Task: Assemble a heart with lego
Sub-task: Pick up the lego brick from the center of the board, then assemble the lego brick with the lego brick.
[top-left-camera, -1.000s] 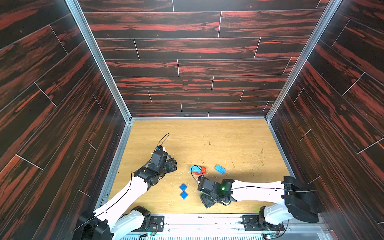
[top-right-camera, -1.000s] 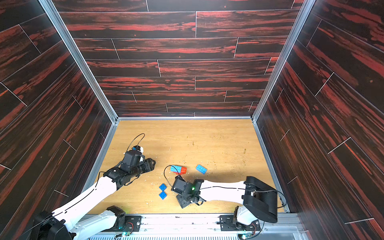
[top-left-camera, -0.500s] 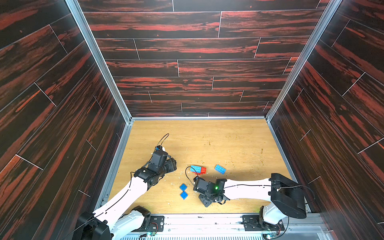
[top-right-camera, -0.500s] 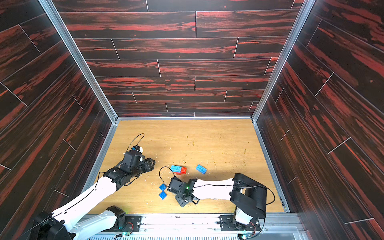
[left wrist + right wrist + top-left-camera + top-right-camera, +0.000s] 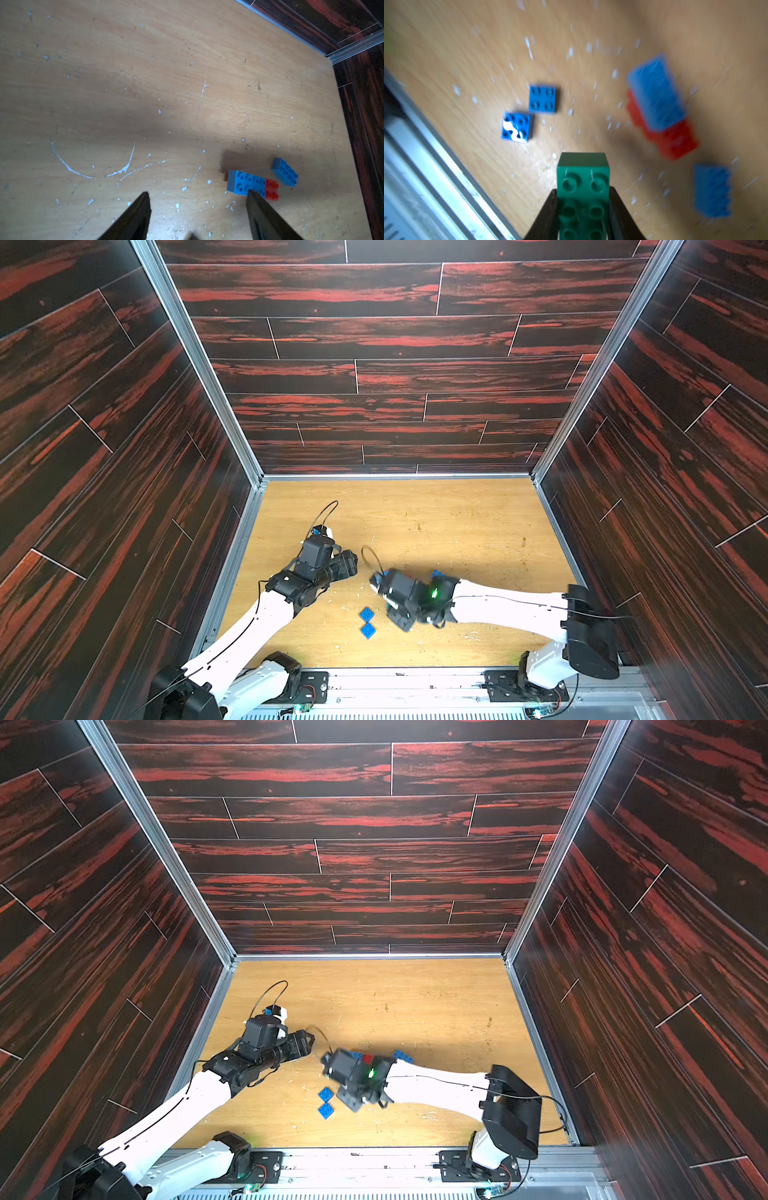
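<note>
The lego is hard, light, glossy plastic. It is stiff enough for a firm squeeze and unlikely to break, but its flat walls are slick and a brick pinched near one end would probably swivel. I judge each brick is best taken across its two long sides, with the studs left free for mating. The green brick (image 5: pixel 583 180) is held that way: the right gripper (image 5: pixel 583 190) has its jaws closed tight on the long sides, with the free end jutting past the tips, apparently clear of the table (image 5: pixel 446 52). Ahead of those jaws lie two dark blue square bricks (image 5: pixel 543 98), just beside each other. Off to the other side a light blue brick (image 5: pixel 656 97) sits on red-orange bricks (image 5: pixel 675 141), which looks like the start of the heart, with a second light blue brick (image 5: pixel 712 191) loose nearby. The left gripper (image 5: pixel 198 193) stands wide open and holds nothing. In its wrist view one fingertip (image 5: pixel 254 202) overlaps the stacked light blue brick, but they do not touch.
</note>
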You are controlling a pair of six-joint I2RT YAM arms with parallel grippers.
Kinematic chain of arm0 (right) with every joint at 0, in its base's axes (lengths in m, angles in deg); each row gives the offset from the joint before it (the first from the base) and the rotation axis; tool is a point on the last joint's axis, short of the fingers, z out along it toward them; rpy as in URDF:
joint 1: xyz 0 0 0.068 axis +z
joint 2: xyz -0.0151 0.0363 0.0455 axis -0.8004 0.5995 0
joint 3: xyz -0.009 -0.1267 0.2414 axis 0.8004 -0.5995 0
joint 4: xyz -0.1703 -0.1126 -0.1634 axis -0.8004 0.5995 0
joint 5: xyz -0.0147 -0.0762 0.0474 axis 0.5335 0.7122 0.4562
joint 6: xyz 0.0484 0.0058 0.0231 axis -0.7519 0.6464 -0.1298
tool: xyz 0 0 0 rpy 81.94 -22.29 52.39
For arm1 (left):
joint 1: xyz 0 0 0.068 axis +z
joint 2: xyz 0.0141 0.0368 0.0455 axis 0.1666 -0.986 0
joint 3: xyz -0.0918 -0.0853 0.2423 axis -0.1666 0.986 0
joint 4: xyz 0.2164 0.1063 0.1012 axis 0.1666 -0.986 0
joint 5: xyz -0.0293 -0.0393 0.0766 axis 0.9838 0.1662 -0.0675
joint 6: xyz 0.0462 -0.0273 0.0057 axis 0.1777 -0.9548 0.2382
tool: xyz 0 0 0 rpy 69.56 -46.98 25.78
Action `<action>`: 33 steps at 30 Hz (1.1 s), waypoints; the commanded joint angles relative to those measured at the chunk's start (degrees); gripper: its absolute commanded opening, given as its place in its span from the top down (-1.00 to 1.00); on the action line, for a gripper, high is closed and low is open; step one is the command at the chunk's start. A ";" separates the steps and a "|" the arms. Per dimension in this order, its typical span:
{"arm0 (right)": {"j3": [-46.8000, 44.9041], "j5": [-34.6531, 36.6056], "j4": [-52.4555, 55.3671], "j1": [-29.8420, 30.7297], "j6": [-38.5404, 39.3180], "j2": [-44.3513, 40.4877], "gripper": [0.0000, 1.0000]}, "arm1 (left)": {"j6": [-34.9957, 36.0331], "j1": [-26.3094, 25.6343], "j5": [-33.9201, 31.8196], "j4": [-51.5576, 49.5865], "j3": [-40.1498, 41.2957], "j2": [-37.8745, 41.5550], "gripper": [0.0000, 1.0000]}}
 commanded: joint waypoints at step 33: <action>28.00 -17.01 14.48 -15.45 35.46 26.83 0.99 | -1.96 6.34 1.32 1.14 1.15 -1.56 -0.57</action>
